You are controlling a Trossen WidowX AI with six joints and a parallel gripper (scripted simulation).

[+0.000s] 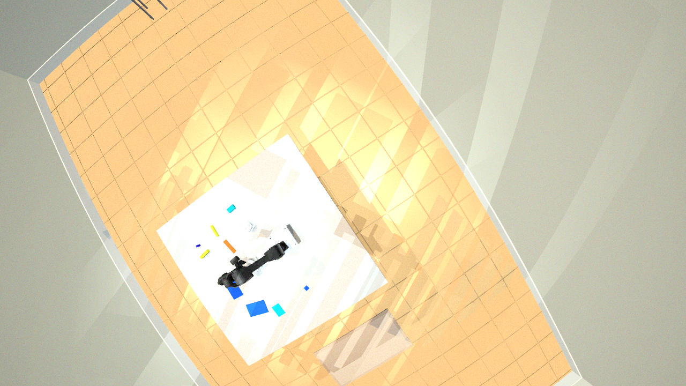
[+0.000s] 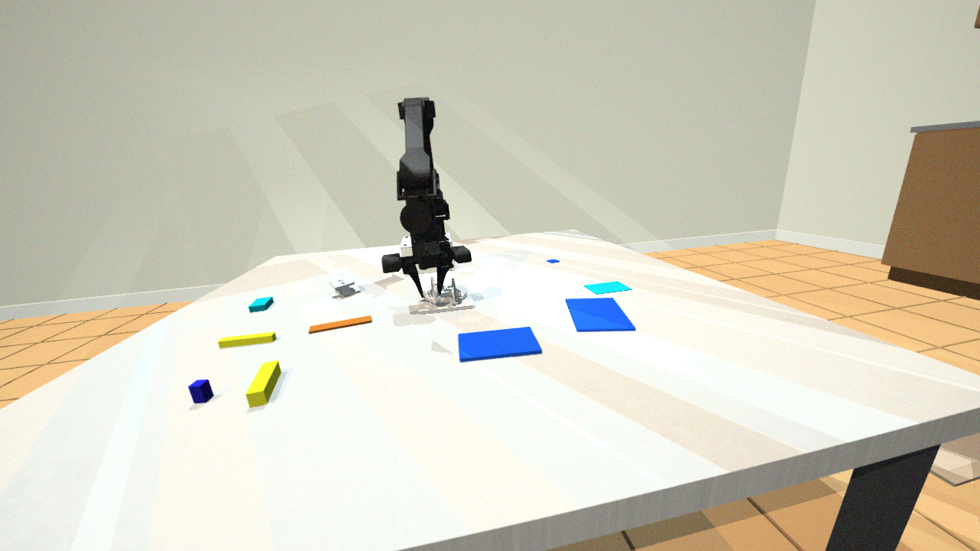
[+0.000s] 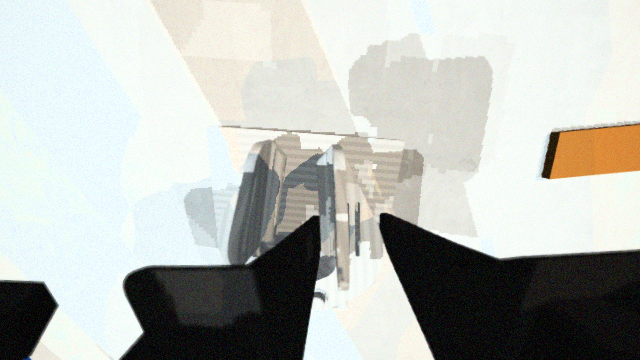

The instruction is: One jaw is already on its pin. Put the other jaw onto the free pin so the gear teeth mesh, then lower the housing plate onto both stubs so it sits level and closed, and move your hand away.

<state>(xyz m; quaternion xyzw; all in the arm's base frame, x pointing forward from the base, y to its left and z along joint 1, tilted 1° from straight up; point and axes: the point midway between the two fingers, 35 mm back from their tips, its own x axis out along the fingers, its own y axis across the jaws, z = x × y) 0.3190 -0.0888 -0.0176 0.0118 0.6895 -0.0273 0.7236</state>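
My gripper [image 2: 430,295] [image 3: 349,221] is shut on a pale grey jaw [image 3: 341,200], low over the white base plate [image 2: 449,308] [image 3: 392,145]. The held jaw stands upright, roughly parallel to the other grey jaw [image 3: 255,200] [image 2: 455,291], which stands on the left in the wrist view. A gap shows between their upper parts. The free pin and the gear teeth are hidden, and I cannot tell whether the held jaw sits on its pin. A small white part [image 1: 251,225] [image 2: 342,286], which looks like the housing plate, lies apart on the table.
An orange bar [image 1: 229,246] [image 2: 340,324] [image 3: 595,151] lies beside the base plate. Two blue plates [image 2: 499,343] [image 2: 599,314], a cyan plate [image 2: 607,288], two yellow bars [image 2: 246,340] [image 2: 263,383], a teal block [image 2: 261,304] and a dark blue cube [image 2: 200,391] lie around.
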